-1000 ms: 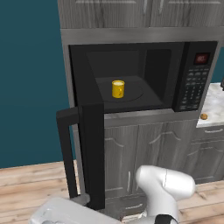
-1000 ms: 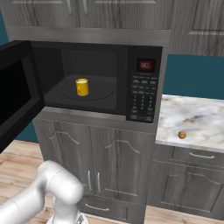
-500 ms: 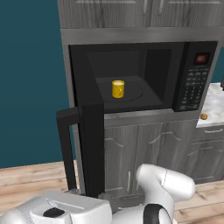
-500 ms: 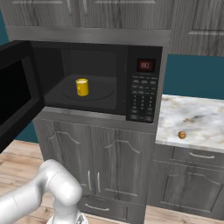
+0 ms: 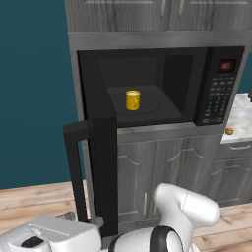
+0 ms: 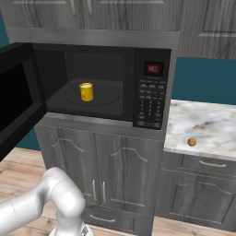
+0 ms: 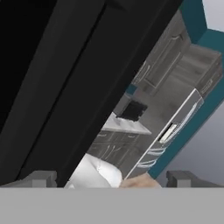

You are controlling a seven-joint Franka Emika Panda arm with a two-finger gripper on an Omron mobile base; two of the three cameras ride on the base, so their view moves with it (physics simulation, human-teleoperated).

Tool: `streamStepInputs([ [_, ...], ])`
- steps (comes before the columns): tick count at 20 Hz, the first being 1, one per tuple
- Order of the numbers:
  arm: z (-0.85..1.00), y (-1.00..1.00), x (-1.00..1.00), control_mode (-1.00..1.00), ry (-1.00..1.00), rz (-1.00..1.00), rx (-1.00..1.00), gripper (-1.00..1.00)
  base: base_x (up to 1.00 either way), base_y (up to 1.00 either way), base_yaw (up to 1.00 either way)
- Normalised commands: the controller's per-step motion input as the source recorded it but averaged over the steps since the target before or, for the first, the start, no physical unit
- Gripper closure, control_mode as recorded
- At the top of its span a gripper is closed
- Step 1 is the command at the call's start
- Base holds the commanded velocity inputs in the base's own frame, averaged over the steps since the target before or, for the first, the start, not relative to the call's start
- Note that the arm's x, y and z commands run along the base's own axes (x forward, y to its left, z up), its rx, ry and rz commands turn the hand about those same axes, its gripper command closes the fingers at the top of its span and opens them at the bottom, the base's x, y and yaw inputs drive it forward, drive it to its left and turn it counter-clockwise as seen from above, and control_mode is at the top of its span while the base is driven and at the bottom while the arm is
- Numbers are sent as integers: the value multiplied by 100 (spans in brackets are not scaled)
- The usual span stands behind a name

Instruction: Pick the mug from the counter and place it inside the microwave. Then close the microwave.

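The yellow mug [image 5: 132, 100] [image 6: 86, 91] stands upright on the turntable inside the black microwave [image 5: 218, 87] [image 6: 152, 99]. The microwave's door [image 5: 104, 170] [image 6: 14, 103] hangs wide open, with its long bar handle [image 5: 74, 172] facing out. My gripper [image 7: 113, 179] is open, low down and close to the door's black outer face [image 7: 57, 83]. Its fingertips [image 7: 41, 178] are far apart with nothing held. The marble counter [image 6: 207, 123] [image 5: 239, 117] lies to the right of the microwave.
A tiny brown round lump [image 6: 191, 142] [image 5: 229, 131] sits near the counter's front edge. Grey woodgrain cabinets [image 6: 115, 170] run below and above the microwave. A teal wall [image 5: 34, 88] is to the left, and wooden floor [image 5: 29, 197] lies under the open door.
My arm has swung lower and leftward toward the open door; more of its white links now show at the bottom of the left base view. Mug and door have not moved.
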Motion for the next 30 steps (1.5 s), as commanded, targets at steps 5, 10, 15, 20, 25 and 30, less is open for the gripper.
streamStepInputs([
  [5,-30,15,7,-100,-6,0,-12,-100,0,0,0],
  [10,-10,5,1,-100,-11,0,-11,-100,0,0,0],
  [15,0,1,3,-100,-13,0,-13,-100,0,0,0],
  [20,0,0,9,-100,-9,0,-15,-100,0,0,0],
  [25,-7,-9,37,-100,0,0,-5,-100,0,0,0],
  [30,-7,-30,47,-100,0,3,0,-100,0,0,0],
])
